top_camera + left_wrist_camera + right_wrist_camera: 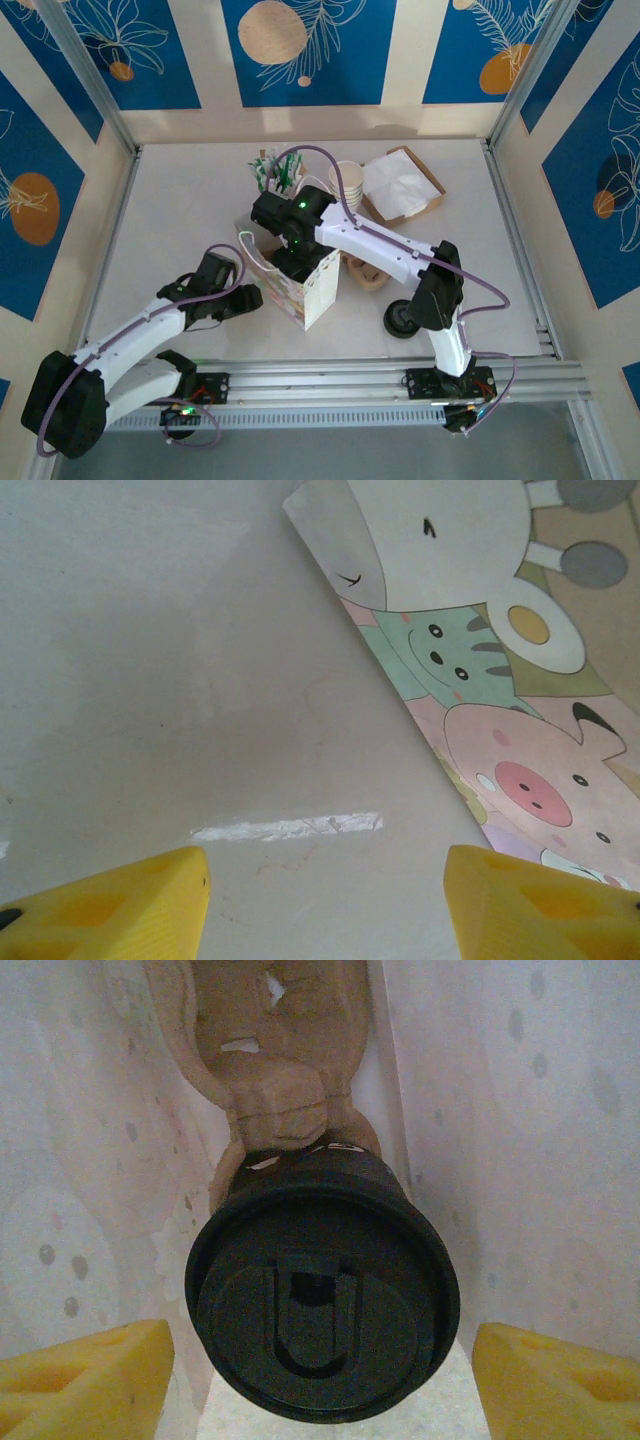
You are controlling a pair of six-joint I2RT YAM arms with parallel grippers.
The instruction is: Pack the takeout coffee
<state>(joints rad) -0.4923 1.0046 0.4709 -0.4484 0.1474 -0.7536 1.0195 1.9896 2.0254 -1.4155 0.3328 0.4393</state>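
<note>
Right gripper [322, 1378] open, fingers clear either side of the cup [320, 1260]; probably light, crushable: grip just under its top. Left gripper [325, 900] open.

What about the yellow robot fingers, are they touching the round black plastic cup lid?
Apart. The right wrist view shows a gap between each yellow finger and the black lid.
</note>
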